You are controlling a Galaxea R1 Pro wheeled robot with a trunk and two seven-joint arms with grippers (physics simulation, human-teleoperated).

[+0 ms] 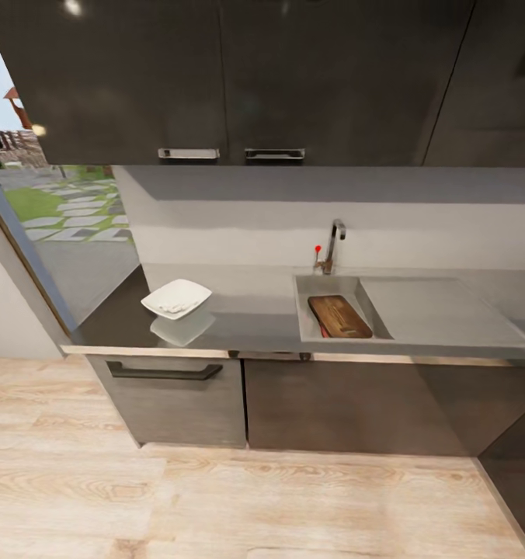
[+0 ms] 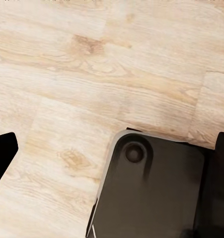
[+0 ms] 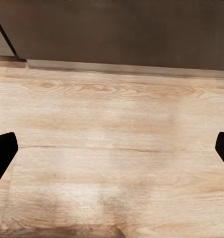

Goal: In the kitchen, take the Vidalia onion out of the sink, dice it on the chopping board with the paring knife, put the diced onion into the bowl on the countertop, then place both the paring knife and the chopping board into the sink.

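The chopping board lies inside the sink basin, below the tap; the bowl sits on the countertop well apart from the sink. Both the left gripper and the right gripper hang spread and unloaded over the wooden floor.

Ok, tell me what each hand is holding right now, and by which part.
Nothing. The left hand and the right hand are both open with nothing held between their fingertips.

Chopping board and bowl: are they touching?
Apart. The head view shows the chopping board lying inside the sink, while the bowl sits on the countertop, bare counter between them.
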